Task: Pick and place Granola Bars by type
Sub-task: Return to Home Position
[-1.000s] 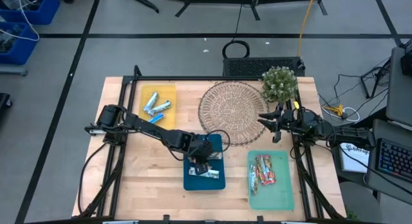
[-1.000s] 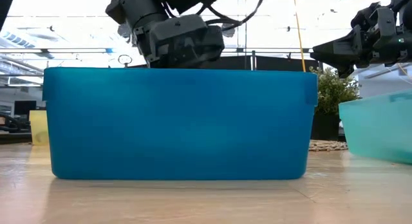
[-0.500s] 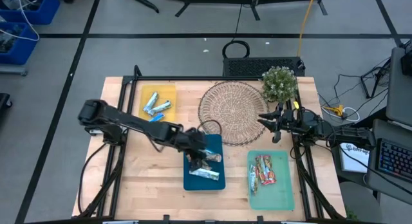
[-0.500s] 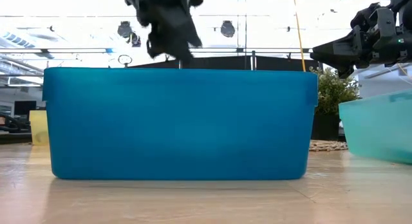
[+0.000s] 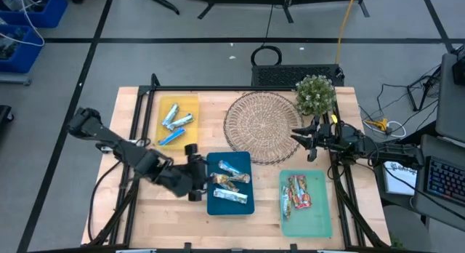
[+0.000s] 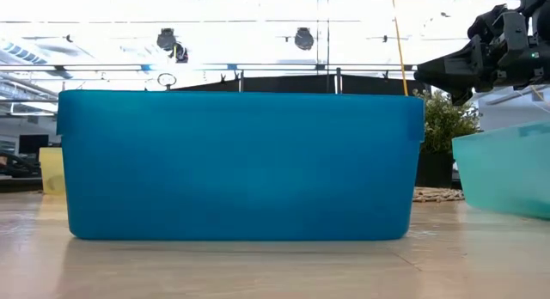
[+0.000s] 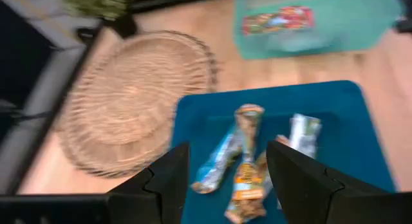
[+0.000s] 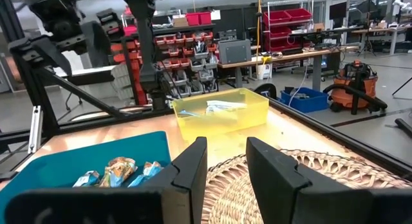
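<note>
Left gripper (image 5: 195, 173) withdrew from over blue bin (image 5: 215, 208) to beside it, jaws wide, empty; granola bars (image 5: 231, 182) lie inside. Right gripper (image 5: 305, 140) waits beyond bin, jaws parted, empty. Sorting likely done.

Shiny foil bars (image 5: 232, 197), wicker mat (image 5: 260, 126), wooden table (image 5: 166, 215)

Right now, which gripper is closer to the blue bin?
Left. The left gripper is right beside the blue bin, at its left wall; the right gripper hangs farther off, beyond its far right corner.
</note>
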